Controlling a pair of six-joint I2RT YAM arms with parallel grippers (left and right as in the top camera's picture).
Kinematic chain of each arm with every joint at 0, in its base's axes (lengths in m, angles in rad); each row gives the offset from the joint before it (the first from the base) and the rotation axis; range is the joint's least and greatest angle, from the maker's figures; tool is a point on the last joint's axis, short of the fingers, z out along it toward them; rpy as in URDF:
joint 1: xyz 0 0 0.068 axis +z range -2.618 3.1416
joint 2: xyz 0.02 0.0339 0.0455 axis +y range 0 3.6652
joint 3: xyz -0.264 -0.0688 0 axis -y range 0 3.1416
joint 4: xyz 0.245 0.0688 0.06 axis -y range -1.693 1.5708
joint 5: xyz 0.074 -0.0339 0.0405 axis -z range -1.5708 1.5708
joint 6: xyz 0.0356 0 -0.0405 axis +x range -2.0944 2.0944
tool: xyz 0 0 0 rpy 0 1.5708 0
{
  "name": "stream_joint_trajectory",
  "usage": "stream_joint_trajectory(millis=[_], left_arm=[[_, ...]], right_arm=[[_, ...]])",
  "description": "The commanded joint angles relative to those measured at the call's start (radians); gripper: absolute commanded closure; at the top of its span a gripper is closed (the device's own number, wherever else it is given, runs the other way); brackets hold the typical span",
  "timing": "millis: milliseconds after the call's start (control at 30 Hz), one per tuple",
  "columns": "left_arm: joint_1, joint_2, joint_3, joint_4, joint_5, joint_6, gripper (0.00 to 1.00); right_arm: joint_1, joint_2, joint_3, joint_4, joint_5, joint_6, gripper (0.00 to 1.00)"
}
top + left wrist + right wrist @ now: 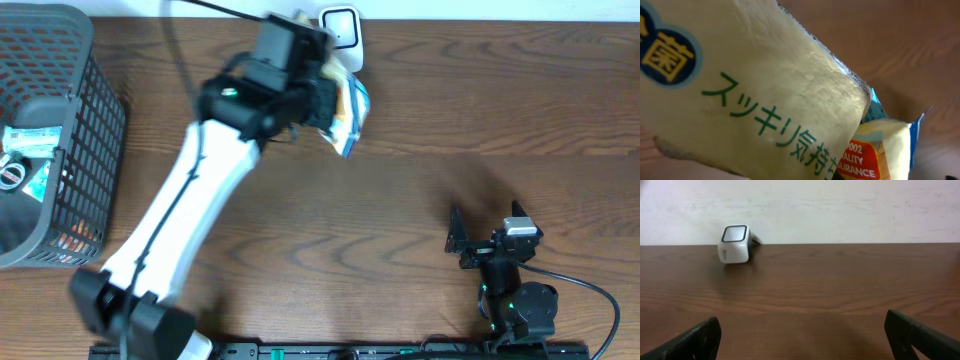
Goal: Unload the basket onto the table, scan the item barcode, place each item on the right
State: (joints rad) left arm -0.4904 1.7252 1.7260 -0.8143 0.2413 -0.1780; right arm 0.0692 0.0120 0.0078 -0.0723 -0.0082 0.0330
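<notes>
Basket [95, 120]: at 9 o'clock on the table [420, 180], holding small items. Left fingers [318, 100]: at 12 o'clock, closed on the yellow packet [348, 108], whose printed face fills the left wrist view. The packet sits just at 6 o'clock of the white scanner [342, 26], near the table's far edge. Right fingers [695, 340]: at 4 o'clock, spread wide, holding nothing.

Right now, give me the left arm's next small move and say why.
Probably let the yellow packet go, to drop on the table. The left jaws are shut on it, and from overhead it sits right beside the scanner, but the right wrist view shows the scanner's window with nothing before it, so the packet seems to hang too high. No barcode is visible; a turn may follow.
</notes>
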Motion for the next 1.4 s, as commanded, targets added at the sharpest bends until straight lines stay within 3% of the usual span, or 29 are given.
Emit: stream_joint_trajectory(millis=[0, 300, 367, 400, 433, 567, 967, 1167, 1367], left_arm=[[-0.057, 0.064, -0.004, 0.0, 0.002, 0.023, 0.93], [-0.175, 0.245, -0.004, 0.049, 0.002, 0.023, 0.92], [-0.188, 0.279, -0.004, 0.055, 0.002, 0.023, 0.83], [-0.192, 0.292, -0.004, 0.056, 0.002, 0.023, 0.68], [-0.195, 0.301, -0.004, 0.056, 0.002, 0.024, 0.62], [-0.193, 0.307, -0.001, 0.061, 0.002, 0.024, 0.5], [-0.085, 0.154, 0.026, 0.006, 0.002, -0.023, 0.49], [-0.078, 0.166, -0.022, -0.103, 0.009, -0.141, 0.28], [-0.132, 0.199, -0.103, -0.097, 0.036, -0.142, 0.23]], right_arm=[[-0.006, -0.006, -0.002, -0.003, 0.002, -0.012, 0.01], [-0.006, -0.006, -0.002, -0.003, 0.002, -0.012, 0.01], [-0.006, -0.006, -0.002, -0.003, 0.002, -0.012, 0.01], [-0.006, -0.006, -0.002, -0.003, 0.002, -0.012, 0.01], [-0.006, -0.006, -0.002, -0.003, 0.002, -0.012, 0.01], [-0.006, -0.005, -0.002, -0.003, 0.002, -0.012, 0.01], [-0.006, -0.005, -0.002, -0.003, 0.002, -0.012, 0.01], [-0.006, -0.005, -0.002, -0.003, 0.002, -0.012, 0.01], [-0.006, -0.005, -0.002, -0.003, 0.002, -0.012, 0.01]])
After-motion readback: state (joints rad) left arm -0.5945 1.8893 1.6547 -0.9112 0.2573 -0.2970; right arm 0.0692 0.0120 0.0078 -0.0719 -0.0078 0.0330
